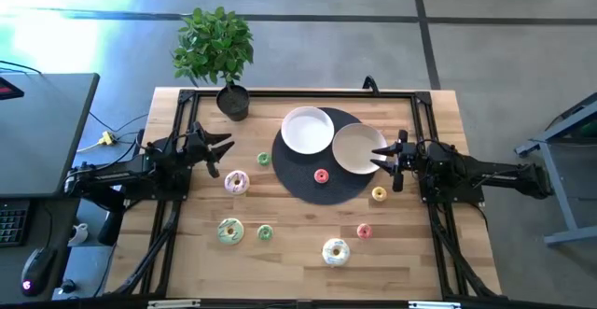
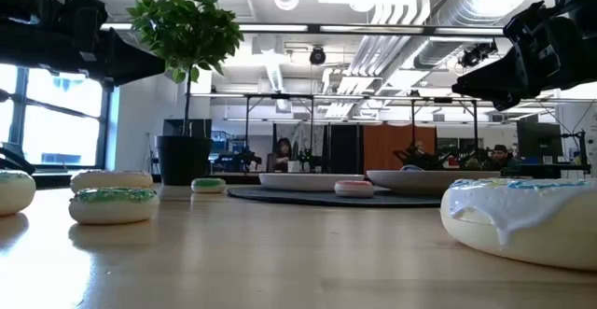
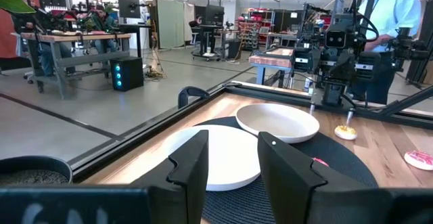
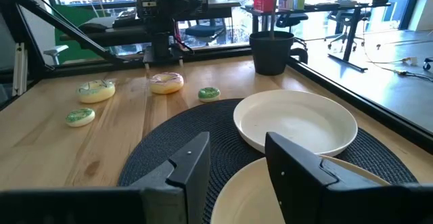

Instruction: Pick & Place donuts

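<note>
Right gripper (image 1: pixel 390 161), fingers parted and empty, hovers over a white round plate's (image 1: pixel 358 148) rim; small yellow-frosted ring donut (image 1: pixel 379 194) lies just beside it. Left gripper (image 1: pixel 220 152) waits parted, empty.

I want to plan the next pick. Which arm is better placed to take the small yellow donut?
Probably the right arm: its open right gripper hovers near the yellow donut, while the left gripper, also open, waits across the table.

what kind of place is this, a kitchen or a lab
Most likely a robotics lab or workshop, not a kitchen: exposed ceiling ducts, workbenches on a concrete floor, and a second robot arm bolted at the wooden table.
</note>
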Robot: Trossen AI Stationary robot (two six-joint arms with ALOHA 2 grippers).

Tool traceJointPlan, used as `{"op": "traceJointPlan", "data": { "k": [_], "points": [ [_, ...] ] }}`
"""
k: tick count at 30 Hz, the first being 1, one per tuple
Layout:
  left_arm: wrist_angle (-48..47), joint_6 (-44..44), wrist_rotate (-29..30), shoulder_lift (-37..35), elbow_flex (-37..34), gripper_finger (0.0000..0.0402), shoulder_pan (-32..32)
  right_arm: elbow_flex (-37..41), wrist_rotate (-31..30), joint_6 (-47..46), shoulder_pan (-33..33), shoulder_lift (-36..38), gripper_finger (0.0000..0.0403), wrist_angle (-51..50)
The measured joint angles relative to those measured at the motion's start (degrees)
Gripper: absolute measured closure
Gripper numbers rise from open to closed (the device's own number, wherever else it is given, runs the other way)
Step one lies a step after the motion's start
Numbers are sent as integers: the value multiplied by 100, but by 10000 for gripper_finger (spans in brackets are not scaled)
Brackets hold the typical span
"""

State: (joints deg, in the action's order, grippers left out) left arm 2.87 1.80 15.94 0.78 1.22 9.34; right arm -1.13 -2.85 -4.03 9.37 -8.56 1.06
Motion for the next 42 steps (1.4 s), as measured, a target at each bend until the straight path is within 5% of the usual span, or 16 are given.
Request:
{"op": "traceJointPlan", "data": {
  "k": [22, 31, 42],
  "points": [
    [-3, 27, -9, 0, 1, 275, 1, 0, 0, 0, 0, -1, 263, 2],
    [-163, 1056, -921, 1, 2, 275, 0, 1, -138, 243, 2, -2, 263, 32],
    [-222, 1072, -1074, 1, 1, 275, 0, 2, -70, 435, 0, -2, 263, 203]
  ]
}}
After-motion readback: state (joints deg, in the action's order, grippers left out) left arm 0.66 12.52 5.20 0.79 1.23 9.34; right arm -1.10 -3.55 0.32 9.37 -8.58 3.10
